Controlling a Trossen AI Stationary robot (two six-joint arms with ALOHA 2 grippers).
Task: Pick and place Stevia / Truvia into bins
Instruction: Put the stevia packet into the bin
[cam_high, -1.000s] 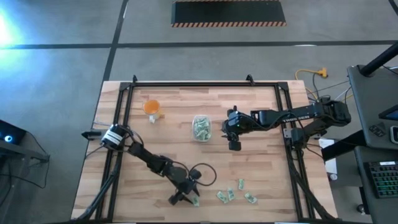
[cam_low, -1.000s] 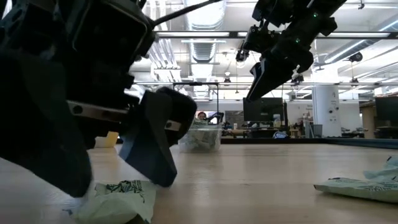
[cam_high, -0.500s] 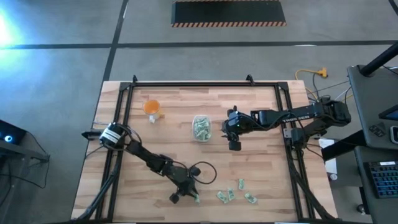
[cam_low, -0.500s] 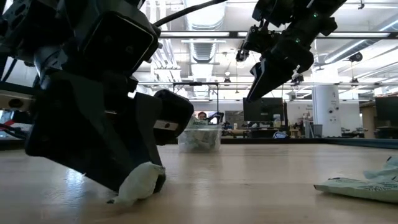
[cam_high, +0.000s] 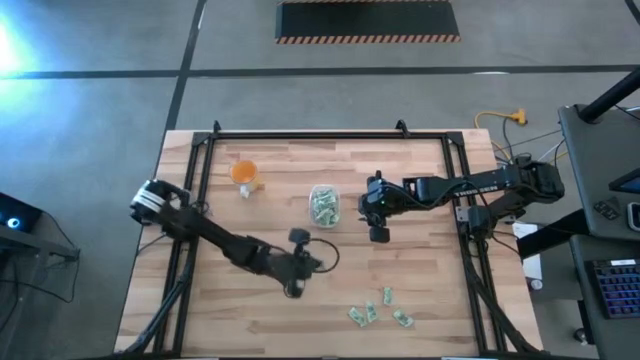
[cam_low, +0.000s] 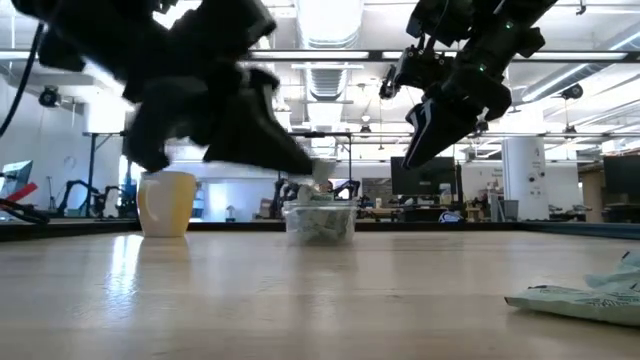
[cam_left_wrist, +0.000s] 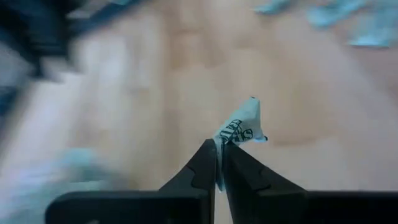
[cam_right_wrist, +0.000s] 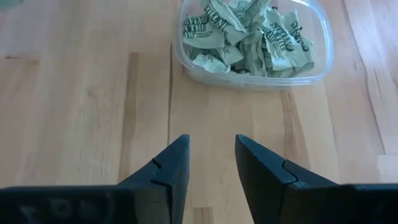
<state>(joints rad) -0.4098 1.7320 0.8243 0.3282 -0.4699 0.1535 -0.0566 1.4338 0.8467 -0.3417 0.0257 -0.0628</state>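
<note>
Since a second ago the left arm has lifted off the lower part of the tabletop (cam_high: 420, 180) and swung up toward mid-frame, taking one sachet along.

Biggest thing first: the left claw (cam_high: 297, 262) now sits just below and left of centre in the high view, pressed together on a Stevia sachet (cam_left_wrist: 241, 124) that pokes out past the tips in its wrist view (only a thin corner is pinched, looks like). The right claw (cam_right_wrist: 211, 163) hangs spread and empty just right of the bin (cam_high: 323, 205), which is at centre frame and already holds a crumpled pile.

For the carry, I'd say go smoothly, get right over the bin's opening before letting go, and steer clear of the right arm. Loose sachets (cam_high: 364, 314) wait at lower centre-right.
</note>
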